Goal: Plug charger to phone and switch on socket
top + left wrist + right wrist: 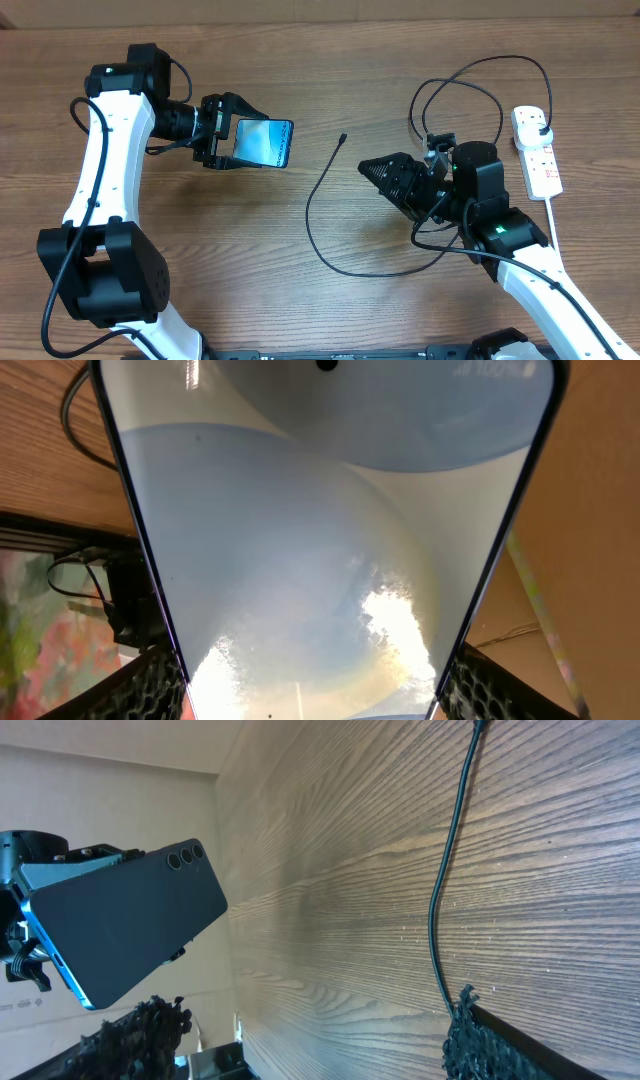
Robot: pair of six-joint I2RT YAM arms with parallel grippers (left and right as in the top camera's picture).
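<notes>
Left gripper [228, 135] clamps the phone [266, 142] aloft, screen bright from overhead. Only the right wrist camera catches its dark back and lenses [186, 854]. The right gripper [362, 166] gapes empty near the loose cable [318, 190].

I see a matt, grained wooden worktop [250, 260]. The phone [265, 142] has a glossy screen and matt dark back; the charger [309, 205] looks smooth rubber, the socket [545, 165] white plastic.
</notes>
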